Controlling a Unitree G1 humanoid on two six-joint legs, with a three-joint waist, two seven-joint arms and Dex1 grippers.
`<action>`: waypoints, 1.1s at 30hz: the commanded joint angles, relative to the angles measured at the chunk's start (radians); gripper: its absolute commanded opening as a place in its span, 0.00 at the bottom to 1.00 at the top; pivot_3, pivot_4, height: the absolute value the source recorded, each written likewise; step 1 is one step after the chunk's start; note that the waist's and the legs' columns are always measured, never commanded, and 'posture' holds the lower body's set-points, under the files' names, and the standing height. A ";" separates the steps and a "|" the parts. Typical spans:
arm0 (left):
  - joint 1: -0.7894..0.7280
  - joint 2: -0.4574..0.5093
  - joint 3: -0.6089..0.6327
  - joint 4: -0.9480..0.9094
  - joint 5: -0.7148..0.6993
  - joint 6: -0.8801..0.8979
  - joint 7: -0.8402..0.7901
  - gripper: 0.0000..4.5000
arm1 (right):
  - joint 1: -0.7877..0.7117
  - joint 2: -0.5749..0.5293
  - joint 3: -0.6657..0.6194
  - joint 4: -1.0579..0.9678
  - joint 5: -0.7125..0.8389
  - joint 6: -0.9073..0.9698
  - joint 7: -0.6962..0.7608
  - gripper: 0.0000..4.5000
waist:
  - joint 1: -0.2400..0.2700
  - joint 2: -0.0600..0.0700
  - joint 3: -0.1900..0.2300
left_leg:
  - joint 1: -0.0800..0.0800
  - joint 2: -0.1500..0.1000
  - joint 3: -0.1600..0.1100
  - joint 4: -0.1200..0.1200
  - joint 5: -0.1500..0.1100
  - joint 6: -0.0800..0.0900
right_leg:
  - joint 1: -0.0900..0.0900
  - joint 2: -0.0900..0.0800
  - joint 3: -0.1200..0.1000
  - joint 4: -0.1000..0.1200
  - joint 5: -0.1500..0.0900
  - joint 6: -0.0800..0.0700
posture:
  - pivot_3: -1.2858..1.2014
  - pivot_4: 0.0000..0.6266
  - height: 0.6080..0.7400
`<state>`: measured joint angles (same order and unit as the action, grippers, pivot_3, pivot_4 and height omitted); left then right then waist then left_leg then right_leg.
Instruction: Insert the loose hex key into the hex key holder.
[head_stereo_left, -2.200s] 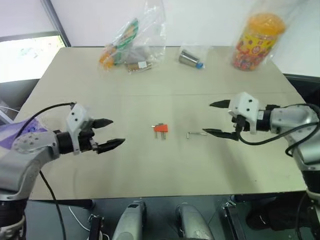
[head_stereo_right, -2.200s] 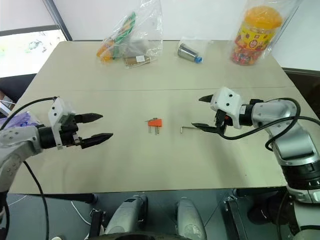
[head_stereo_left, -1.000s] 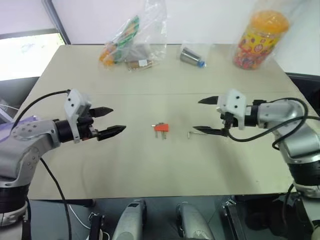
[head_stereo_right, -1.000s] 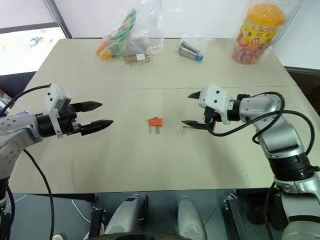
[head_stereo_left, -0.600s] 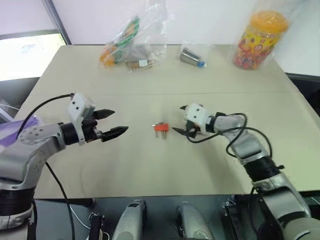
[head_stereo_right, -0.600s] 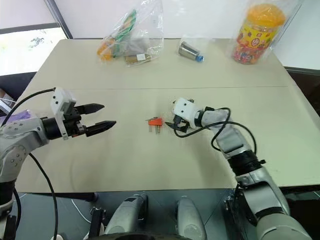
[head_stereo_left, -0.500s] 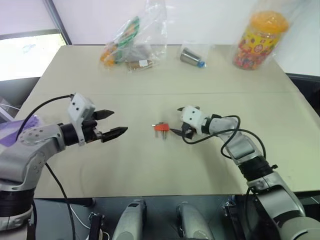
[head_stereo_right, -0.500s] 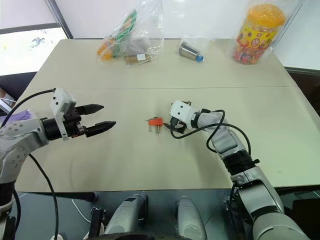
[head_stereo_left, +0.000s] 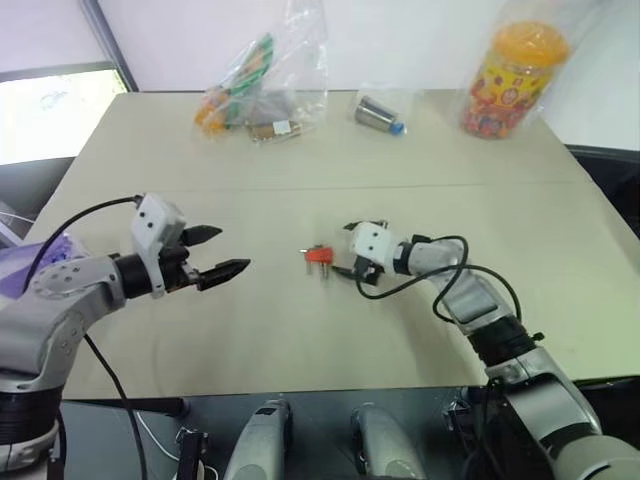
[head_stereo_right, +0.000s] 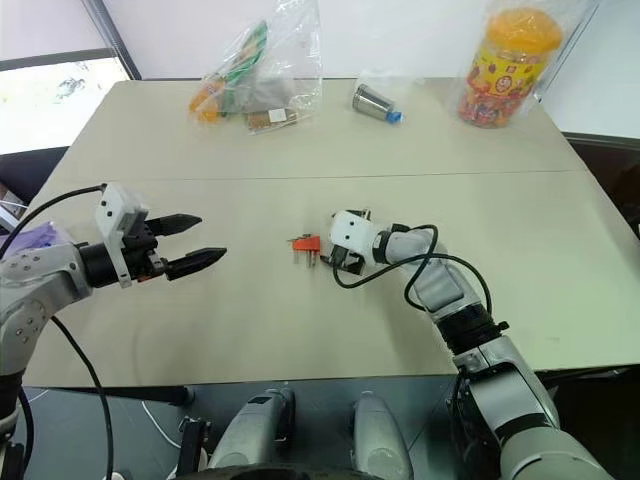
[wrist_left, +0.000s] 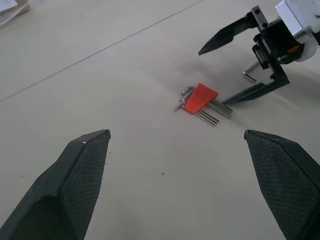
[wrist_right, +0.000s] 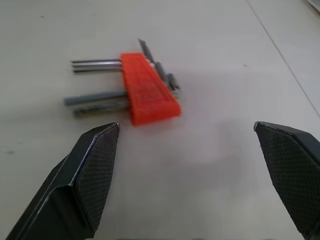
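Right gripper (head_stereo_left: 349, 253) low over the table (head_stereo_left: 300, 340), fingers spread wide, nothing between them. It sits just beside the hex key holder (head_stereo_left: 318, 256), on the holder's right; one fingertip rests near the holder's protruding keys. In the right wrist view the red holder (wrist_right: 147, 90) lies flat straight ahead of the fingers (wrist_right: 95, 170), dark keys sticking out both sides.

Loose hex key (wrist_left: 248, 74): seen in the left wrist view, lying on the table under the right gripper's body, between its two fingers, apart from the holder (wrist_left: 200, 97). Not held.

Left gripper (head_stereo_left: 222, 252) hovers above the table well to the left of the holder, fingers wide apart, empty, pointing toward the holder.

Far edge of table: clear bag of snacks (head_stereo_left: 262, 85), small metal cylinder in plastic (head_stereo_left: 380, 113), orange-lidded jar (head_stereo_left: 510, 75).
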<state>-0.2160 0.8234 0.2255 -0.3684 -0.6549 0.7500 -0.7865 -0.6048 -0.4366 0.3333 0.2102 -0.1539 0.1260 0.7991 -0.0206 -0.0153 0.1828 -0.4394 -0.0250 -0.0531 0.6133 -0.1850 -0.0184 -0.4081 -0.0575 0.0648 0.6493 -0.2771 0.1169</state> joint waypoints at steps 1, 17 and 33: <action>-0.002 0.021 0.037 -0.031 0.005 -0.022 -0.003 0.99 | 0.008 0.025 0.014 -0.044 0.007 0.017 0.011 1.00 | 0.000 0.000 0.000 | 0.000 0.000 0.000 0.000 0.000 0.000 | 0.000 0.000 0.000 0.000 0.000 0.000 | 0.52 0.24 1.00; -0.001 0.015 0.029 -0.032 0.019 -0.033 0.003 0.99 | -0.012 0.074 0.012 0.038 -0.026 0.054 -0.025 1.00 | 0.000 0.000 0.000 | 0.001 0.000 0.000 0.000 0.000 -0.001 | 0.001 0.000 0.000 0.000 0.000 0.000 | 0.52 0.24 1.00; -0.005 0.007 -0.003 -0.024 0.053 -0.066 0.000 0.99 | 0.055 0.119 -0.072 -0.073 0.118 0.466 -0.066 1.00 | 0.008 0.000 -0.001 | 0.005 -0.001 -0.001 0.000 0.000 -0.001 | 0.006 -0.004 -0.002 0.000 0.000 -0.001 | 0.52 0.24 1.00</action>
<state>-0.2089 0.8241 0.2156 -0.3686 -0.6091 0.7077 -0.7841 -0.5751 -0.3172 0.2620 0.1300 -0.0332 0.5390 0.7498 -0.0127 -0.0158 0.1822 -0.4345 -0.0259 -0.0544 0.6129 -0.1848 -0.0193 -0.4021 -0.0611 0.0632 0.6489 -0.2775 0.1161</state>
